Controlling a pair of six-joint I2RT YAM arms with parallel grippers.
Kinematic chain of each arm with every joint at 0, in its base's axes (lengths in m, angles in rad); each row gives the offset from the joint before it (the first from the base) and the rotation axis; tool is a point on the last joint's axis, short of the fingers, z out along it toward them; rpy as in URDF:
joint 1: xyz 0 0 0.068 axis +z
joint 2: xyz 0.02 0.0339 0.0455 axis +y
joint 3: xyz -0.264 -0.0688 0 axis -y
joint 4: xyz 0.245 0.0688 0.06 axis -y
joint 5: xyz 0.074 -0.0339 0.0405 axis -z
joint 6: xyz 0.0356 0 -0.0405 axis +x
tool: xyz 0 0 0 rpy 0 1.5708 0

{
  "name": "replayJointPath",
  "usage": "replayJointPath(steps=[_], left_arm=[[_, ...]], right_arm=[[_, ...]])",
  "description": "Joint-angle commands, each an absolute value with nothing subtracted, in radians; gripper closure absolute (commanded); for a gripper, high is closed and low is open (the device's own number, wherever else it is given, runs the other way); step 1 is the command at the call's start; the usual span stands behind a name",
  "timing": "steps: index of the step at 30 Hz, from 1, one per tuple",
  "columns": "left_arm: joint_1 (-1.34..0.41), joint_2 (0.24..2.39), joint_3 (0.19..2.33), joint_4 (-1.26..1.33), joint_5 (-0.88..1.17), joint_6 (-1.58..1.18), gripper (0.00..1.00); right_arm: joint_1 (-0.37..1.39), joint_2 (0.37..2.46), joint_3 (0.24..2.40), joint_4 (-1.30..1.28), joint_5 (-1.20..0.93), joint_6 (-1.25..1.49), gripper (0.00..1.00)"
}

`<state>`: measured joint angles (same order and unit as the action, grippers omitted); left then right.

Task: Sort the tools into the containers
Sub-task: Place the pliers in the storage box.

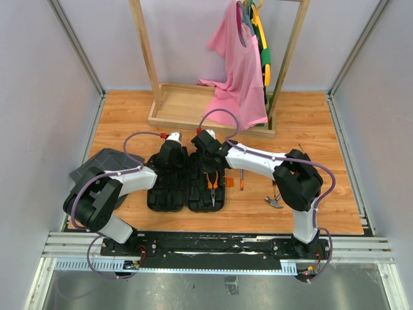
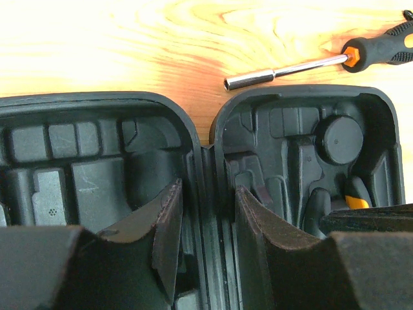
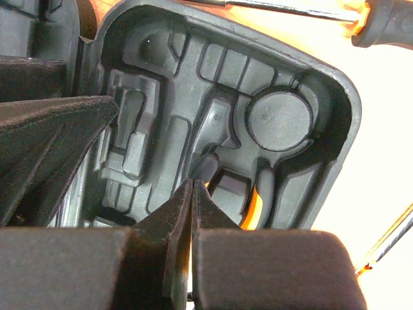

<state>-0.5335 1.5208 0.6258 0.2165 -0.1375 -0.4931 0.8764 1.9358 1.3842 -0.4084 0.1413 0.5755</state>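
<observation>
The black tool case lies open as two halves point(image 1: 169, 188) on the wooden table. Orange-and-black pliers point(image 1: 211, 183) lie in the right half. My left gripper point(image 1: 173, 154) is partly closed, likely holding the case; in the left wrist view point(image 2: 208, 188) its jaws straddle the hinge between the halves point(image 2: 193, 139). My right gripper point(image 1: 208, 150) is over the far end of the right half; in the right wrist view point(image 3: 192, 185) its jaws are shut, tips just above the pliers' handles point(image 3: 258, 203) in the moulded tray point(image 3: 161, 77). Screwdrivers point(image 1: 241, 179) and a hammer point(image 1: 274, 201) lie right of the case.
A screwdriver with a socket tip point(image 2: 290, 66) lies on the table beyond the case. Dark grey grid fabric point(image 1: 103, 163) lies at the left. A wooden rack base point(image 1: 193, 106) with a pink shirt point(image 1: 240, 71) stands behind.
</observation>
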Motion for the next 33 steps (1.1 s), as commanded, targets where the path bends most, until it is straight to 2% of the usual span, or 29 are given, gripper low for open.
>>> replayJointPath(steps=[1, 18, 24, 29, 33], left_arm=[[-0.531, 1.563, 0.62, 0.143, -0.163, -0.472, 0.65], [-0.531, 1.56, 0.619, 0.14, -0.17, -0.472, 0.66], [-0.531, 1.558, 0.618, 0.141, -0.172, -0.472, 0.65], [-0.531, 1.556, 0.619, 0.141, -0.17, -0.472, 0.66], [-0.531, 1.551, 0.617, 0.14, -0.168, -0.472, 0.66]], right_arm=[[0.874, 2.029, 1.301, -0.54, 0.174, 0.579, 0.99], [0.899, 2.118, 1.137, -0.524, 0.157, 0.632, 0.99], [0.9, 2.034, 1.089, -0.487, 0.171, 0.637, 0.99], [0.896, 1.926, 1.122, -0.478, 0.173, 0.619, 0.99], [0.888, 1.972, 1.215, -0.54, 0.176, 0.584, 0.99]])
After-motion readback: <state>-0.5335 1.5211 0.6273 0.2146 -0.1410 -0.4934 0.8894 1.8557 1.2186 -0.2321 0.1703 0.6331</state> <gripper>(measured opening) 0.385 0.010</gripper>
